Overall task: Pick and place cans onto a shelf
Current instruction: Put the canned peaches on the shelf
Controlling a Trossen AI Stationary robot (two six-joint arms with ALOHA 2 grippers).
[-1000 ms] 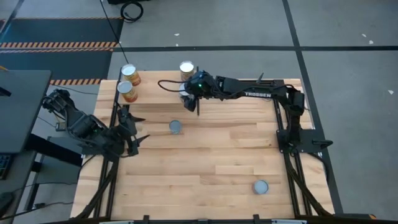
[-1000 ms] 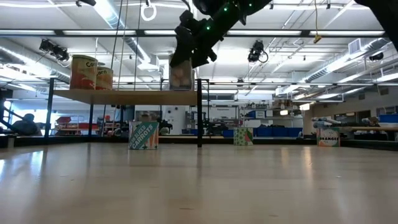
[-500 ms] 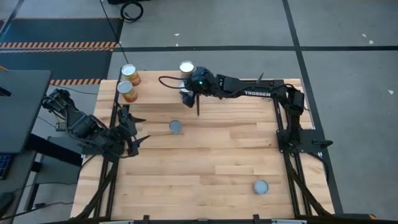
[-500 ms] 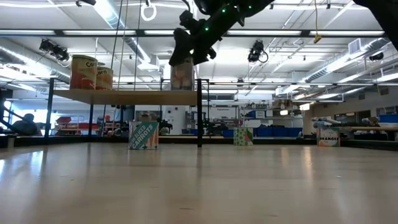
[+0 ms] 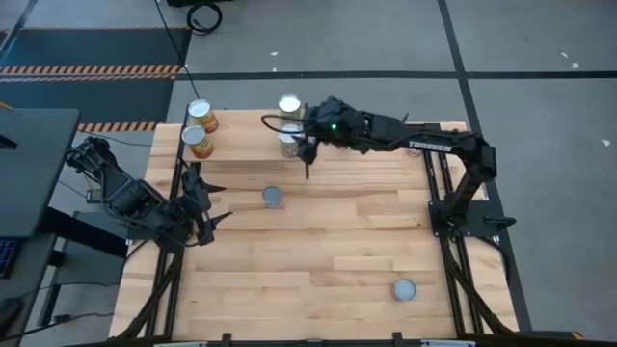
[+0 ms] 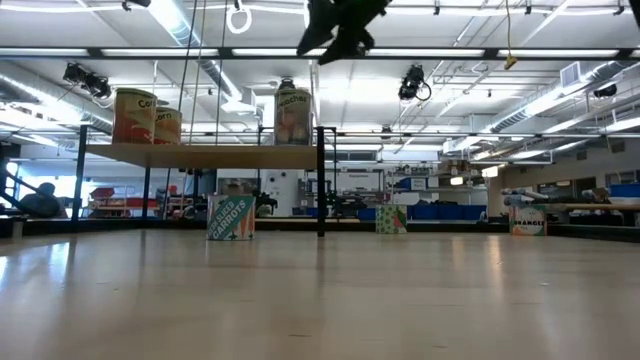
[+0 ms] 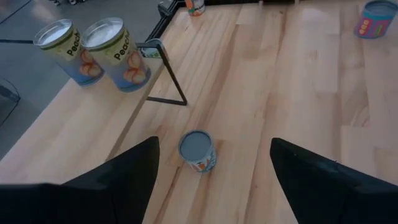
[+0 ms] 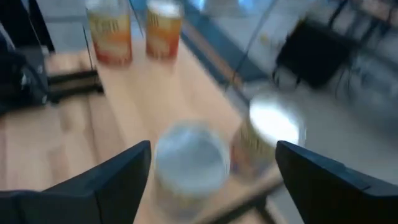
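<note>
"TROSSEN" on right arm (image 5: 431, 146); "CARROTS" can (image 6: 230, 217).

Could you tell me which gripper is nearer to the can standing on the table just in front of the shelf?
The left gripper, open, sits a short way beside the can. The right gripper, open, hangs up at the shelf, over two peach cans.

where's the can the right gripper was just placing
In the high view it stands on the shelf, beside another pale can, just left of the right gripper.
</note>
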